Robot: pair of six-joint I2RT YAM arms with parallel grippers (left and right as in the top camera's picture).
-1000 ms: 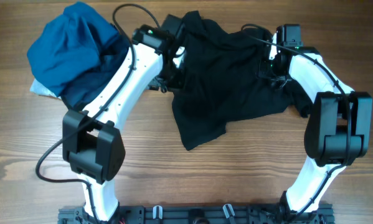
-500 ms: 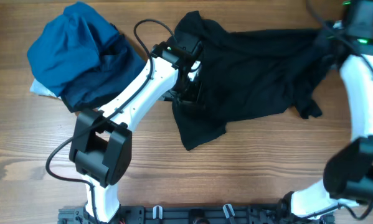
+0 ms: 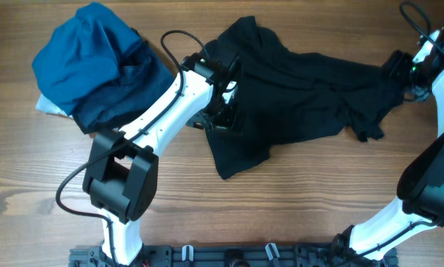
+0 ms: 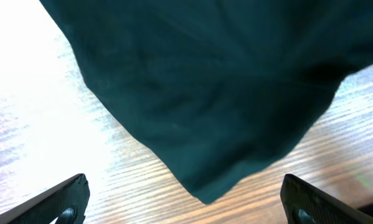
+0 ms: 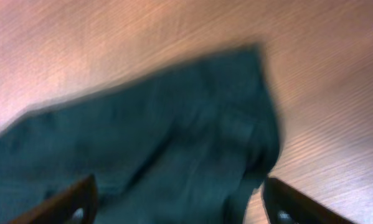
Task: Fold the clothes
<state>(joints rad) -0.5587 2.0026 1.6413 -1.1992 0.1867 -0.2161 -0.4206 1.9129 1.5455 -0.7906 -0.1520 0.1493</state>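
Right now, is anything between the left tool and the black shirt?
Nothing visible. The left tool hangs open directly over the shirt, with only bare table beside the cloth's edge. The blue bundle lies off to the side, away from the tool.

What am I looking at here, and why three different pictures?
Two white robot arms stand at a wooden table. One picture looks down from above; the other two come from a camera on each wrist, so the dark tips in their bottom corners are that arm's own fingers. A crumpled black shirt lies in the middle, a blue bundle of garments beside the left arm. The left gripper and right gripper are both open over the shirt, holding nothing.
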